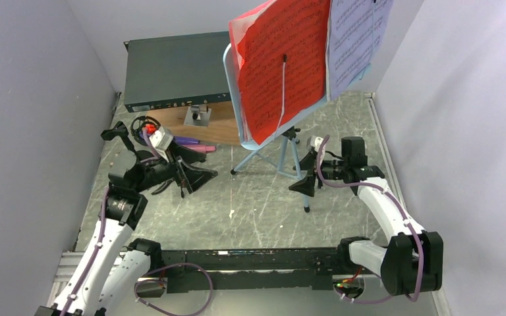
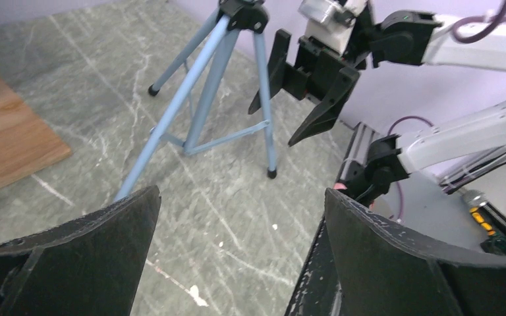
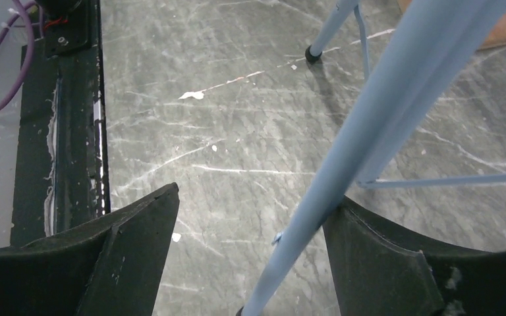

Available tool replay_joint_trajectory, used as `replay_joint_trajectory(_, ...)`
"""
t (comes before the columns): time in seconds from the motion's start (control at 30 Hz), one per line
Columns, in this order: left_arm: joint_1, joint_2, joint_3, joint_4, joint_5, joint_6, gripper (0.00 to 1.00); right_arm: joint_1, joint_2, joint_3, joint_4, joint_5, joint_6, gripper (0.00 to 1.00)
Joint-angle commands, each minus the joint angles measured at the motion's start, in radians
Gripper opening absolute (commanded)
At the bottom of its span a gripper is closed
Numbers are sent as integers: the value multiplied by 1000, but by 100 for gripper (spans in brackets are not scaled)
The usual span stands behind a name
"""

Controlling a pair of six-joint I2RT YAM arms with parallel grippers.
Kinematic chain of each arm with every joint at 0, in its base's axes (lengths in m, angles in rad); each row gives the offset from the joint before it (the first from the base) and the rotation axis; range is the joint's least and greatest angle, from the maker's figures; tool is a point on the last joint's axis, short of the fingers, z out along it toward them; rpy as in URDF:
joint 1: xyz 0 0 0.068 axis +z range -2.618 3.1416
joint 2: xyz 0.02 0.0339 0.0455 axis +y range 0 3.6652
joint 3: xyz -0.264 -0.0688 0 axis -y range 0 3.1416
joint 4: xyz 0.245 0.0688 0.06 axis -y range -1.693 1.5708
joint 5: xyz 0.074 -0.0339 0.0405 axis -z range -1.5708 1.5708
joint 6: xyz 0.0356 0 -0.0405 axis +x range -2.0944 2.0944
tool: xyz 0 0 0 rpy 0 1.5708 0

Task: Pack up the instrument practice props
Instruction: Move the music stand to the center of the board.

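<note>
In the top centre of the overhead view, the red music sheet (image 1: 273,72) and the pale lavender music sheet (image 1: 359,39) are running off the frame's top edge and covering most of the desk of the light-blue music tripod (image 1: 283,157), which is standing at centre frame. At centre left, the purple toy microphone (image 1: 186,140) and the pink toy microphone (image 1: 202,149) are lying by the brown wooden board (image 1: 219,128), and the left wrist is half hiding them. A small grey item on the board is too small to identify. The dark green rack box (image 1: 174,69) is sitting at upper left. The left arm is reaching forward at lower left with its wrist turned toward centre, and the left gripper (image 2: 240,197) is gaping wide over bare table. The right arm is bending in from lower right, and the right gripper (image 3: 250,197) is spread open around a tripod leg that is running close along one finger
</note>
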Motion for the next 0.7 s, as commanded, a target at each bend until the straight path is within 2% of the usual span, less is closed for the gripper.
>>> replay_joint_trajectory(0.0, 5, -50, -15, 211, 71, -217, 99, -50, -48, 37, -85, -68, -85, 81)
replay_joint_trajectory(0.13, 5, -65, -3, 395, 93, -443, 99, -57, -50, 13, -10, -54, -4, 80)
replay_joint_trajectory(0.23, 5, -72, 36, 411, 91, -517, 98, -43, -43, -2, 55, -16, 60, 76)
replay_joint_trajectory(0.4, 5, -78, 84, 138, 24, -325, 95, -6, -34, -25, 202, 64, 186, 63)
replay_joint_trajectory(0.53, -2, -48, 0, 163, -4, -264, 87, 29, -17, -27, 302, 118, 265, 49)
replay_joint_trajectory(0.67, -49, 23, -65, 235, -63, -224, 80, 58, 2, -16, 355, 181, 324, 31)
